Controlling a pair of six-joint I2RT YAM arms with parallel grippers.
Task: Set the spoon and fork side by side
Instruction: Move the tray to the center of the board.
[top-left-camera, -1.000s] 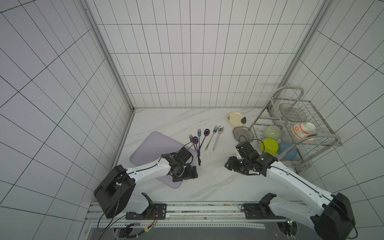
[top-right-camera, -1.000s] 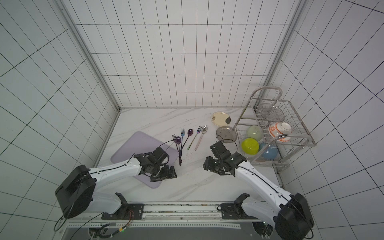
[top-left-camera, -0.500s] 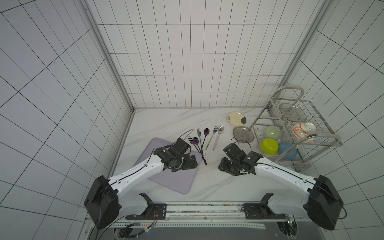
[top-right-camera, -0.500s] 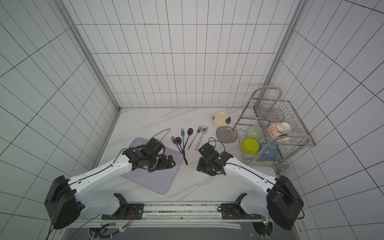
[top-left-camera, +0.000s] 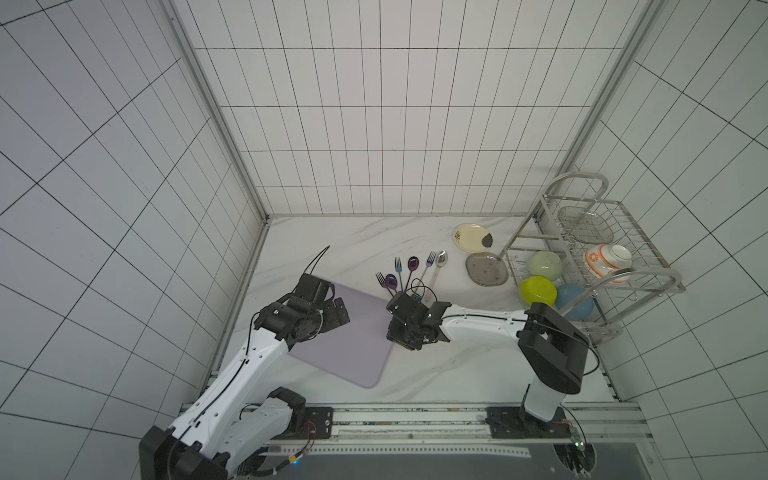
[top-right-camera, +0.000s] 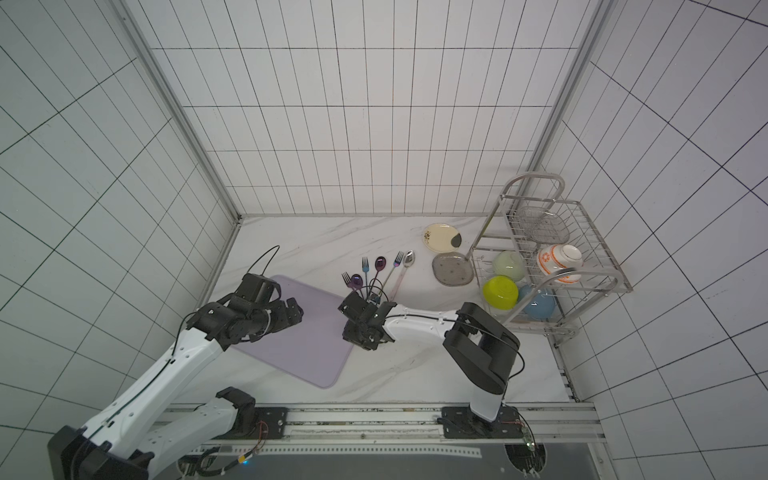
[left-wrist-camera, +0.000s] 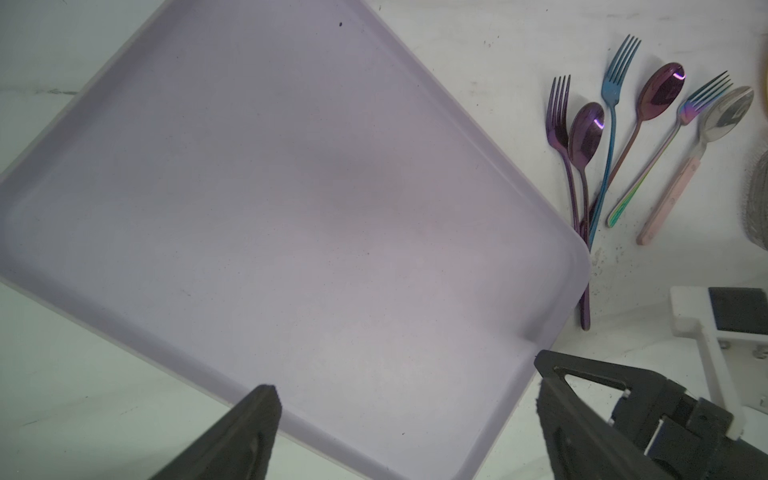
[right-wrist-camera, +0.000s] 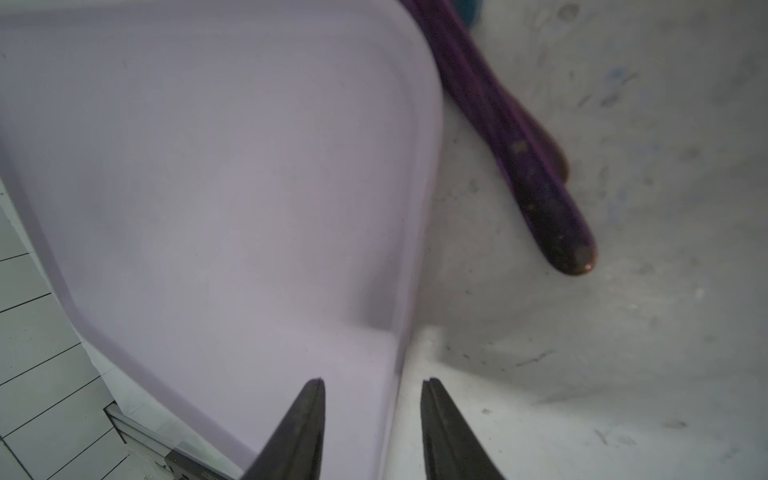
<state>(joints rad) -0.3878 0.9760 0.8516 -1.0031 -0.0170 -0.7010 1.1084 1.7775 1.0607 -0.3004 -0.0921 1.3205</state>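
Left claw (left-wrist-camera: 403, 399): spread wide above the lilac tray (left-wrist-camera: 291, 187), holding nothing.
Right claw (right-wrist-camera: 372, 415): narrow gap straddling the tray's rim, gripping nothing.
Purple fork (left-wrist-camera: 559, 120): beside the tray, touching the purple spoon (left-wrist-camera: 586, 133).

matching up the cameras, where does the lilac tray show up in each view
Top views: lilac tray lies between the two arms, left of the cutlery.
Left wrist: it fills most of the picture.
Right wrist: it fills one side.
Shared landmark: the purple fork beside its corner.

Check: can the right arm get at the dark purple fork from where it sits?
Probably yes. The right tool straddles the tray edge, jaws apart, empty. The dark purple fork lies on bare counter just past that corner, its handle end uncovered; its neighbouring purple spoon and other cutlery handles crowd it.
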